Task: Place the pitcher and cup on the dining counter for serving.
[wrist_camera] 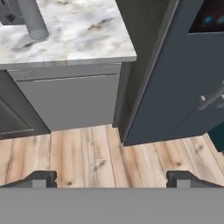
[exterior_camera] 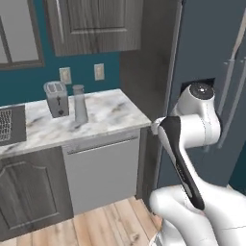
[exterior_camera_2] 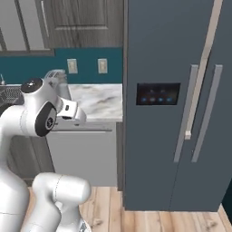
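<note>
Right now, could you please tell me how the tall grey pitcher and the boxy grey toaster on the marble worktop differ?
The tall slim grey cylindrical pitcher is round and narrow; the boxy grey toaster is squat and wide with slots on top. The pitcher carries a darker round lid; the toaster has none. The pitcher stands nearer the worktop's front edge, the toaster closer to the teal wall. Both are grey, upright and similar in height on the white-grey marble worktop.

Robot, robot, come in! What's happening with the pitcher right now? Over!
Gripper open, empty, above wood floor. Pitcher upright on kitchen worktop, beside toaster, untouched. Nothing blocking the pitcher's front.
</note>
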{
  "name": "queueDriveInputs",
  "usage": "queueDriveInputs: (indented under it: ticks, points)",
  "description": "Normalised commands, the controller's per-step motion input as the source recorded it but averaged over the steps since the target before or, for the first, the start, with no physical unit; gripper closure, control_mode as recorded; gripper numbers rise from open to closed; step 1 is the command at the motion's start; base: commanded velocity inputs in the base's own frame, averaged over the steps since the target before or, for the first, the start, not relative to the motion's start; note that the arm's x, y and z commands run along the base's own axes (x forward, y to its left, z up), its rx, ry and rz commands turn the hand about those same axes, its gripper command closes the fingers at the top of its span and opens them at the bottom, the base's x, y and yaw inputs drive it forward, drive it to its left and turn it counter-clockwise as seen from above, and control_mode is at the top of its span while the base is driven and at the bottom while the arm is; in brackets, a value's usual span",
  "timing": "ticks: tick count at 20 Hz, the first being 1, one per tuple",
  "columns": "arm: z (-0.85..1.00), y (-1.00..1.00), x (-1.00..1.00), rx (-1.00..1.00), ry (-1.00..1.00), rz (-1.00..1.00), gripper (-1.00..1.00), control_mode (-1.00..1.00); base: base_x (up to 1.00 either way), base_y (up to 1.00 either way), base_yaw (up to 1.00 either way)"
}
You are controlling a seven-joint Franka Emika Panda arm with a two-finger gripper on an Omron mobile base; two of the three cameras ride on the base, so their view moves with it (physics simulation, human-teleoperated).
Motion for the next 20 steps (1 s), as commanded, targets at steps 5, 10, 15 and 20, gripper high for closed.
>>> queueDriveInputs:
  ticks: [5,10,15,20]
  points:
    - [0.0,0.0,0.0,0.0,0.0,0.0,-1.0,1.0,0.55,0.69,0.0]
    - [0.0,0.0,0.0,0.0,0.0,0.0,-1.0,1.0,0.53,0.63,0.0]
    - [0.0,0.0,0.0,0.0,0.0,0.0,-1.0,1.0,0.53,0.52,0.0]
    - [0.0,0.0,0.0,0.0,0.0,0.0,-1.0,1.0,0.4,0.56,0.0]
